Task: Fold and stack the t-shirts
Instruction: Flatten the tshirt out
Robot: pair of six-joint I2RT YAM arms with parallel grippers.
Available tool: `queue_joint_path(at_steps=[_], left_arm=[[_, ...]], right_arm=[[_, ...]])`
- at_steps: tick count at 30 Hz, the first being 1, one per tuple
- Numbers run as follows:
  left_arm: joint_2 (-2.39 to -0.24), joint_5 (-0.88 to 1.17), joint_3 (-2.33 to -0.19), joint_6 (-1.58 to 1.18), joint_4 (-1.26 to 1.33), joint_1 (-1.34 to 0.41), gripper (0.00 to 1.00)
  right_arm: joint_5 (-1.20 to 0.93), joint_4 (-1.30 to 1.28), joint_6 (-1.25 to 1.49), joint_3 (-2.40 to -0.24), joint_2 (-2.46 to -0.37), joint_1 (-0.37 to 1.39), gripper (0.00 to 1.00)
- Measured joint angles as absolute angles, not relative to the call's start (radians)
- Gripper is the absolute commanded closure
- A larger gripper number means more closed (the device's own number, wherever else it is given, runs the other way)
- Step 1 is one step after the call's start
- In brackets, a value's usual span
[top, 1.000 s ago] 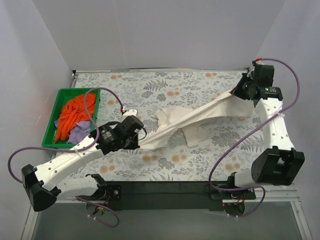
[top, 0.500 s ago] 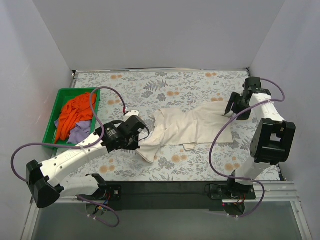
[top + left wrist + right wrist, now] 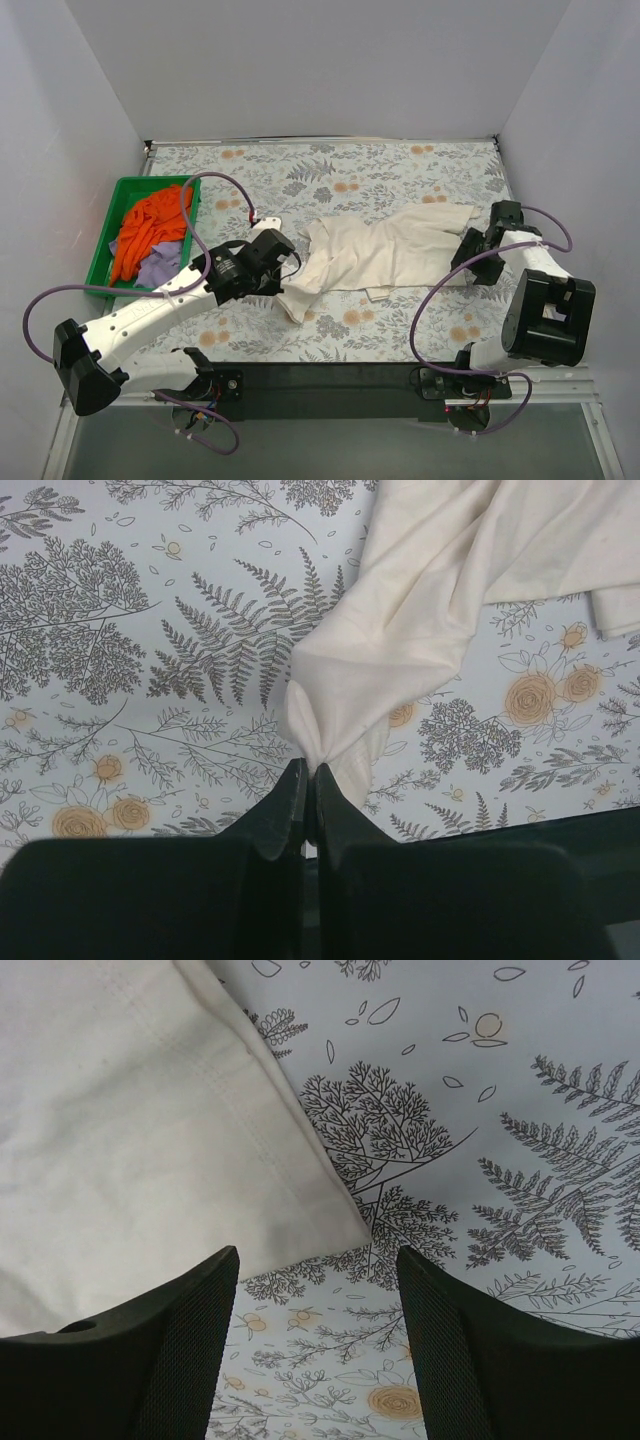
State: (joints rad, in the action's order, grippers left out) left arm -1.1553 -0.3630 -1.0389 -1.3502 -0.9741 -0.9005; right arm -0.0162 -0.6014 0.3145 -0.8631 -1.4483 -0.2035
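Note:
The cream t-shirt (image 3: 385,252) lies rumpled across the middle of the floral table. My left gripper (image 3: 283,283) is shut on a bunched edge of it at its left end; in the left wrist view the cloth (image 3: 400,630) fans out from the closed tips of the gripper (image 3: 309,773). My right gripper (image 3: 462,258) is open and empty just off the shirt's right hem; the right wrist view shows the hem corner (image 3: 150,1130) ahead of the spread jaws of the gripper (image 3: 318,1270). The orange t-shirt (image 3: 145,225) and the lavender t-shirt (image 3: 160,268) lie in the tray.
A green plastic tray (image 3: 104,245) stands at the left side of the table. White walls enclose the table at the back and both sides. A dark strip (image 3: 330,375) runs along the near edge by the arm bases.
My right gripper let go of the cream shirt's right end and dropped toward the near side. The shirt, stretched taut in the air before, has settled on the table. The left gripper keeps its hold.

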Motion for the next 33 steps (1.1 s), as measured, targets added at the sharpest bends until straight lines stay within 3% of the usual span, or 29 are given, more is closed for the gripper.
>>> queue_joint_path(at_steps=[18, 24, 27, 28, 33], left_arm=[[-1.14, -0.362, -0.983, -1.346, -0.944, -0.899, 1.0], [-1.137, -0.361, -0.973, -1.346, -0.937, -0.899, 1.0], [-1.137, -0.361, -0.971, -1.346, -0.931, -0.899, 1.0], [-1.137, -0.361, -0.97, -1.347, -0.928, -0.899, 1.0], [-1.139, -0.363, -0.952, -1.341, -0.875, -0.888, 1.0]], right_arm=[[0.105, -0.516, 0.425, -0.826, -1.514, -0.112, 0.45], [0.164, -0.516, 0.439, -0.827, -1.523, -0.076, 0.67], [0.169, -0.507, 0.445, -0.831, -1.529, -0.048, 0.85], [0.165, -0.504, 0.45, -0.835, -1.533, -0.039, 0.96], [0.129, -0.508, 0.457, -0.864, -1.556, -0.024, 0.99]])
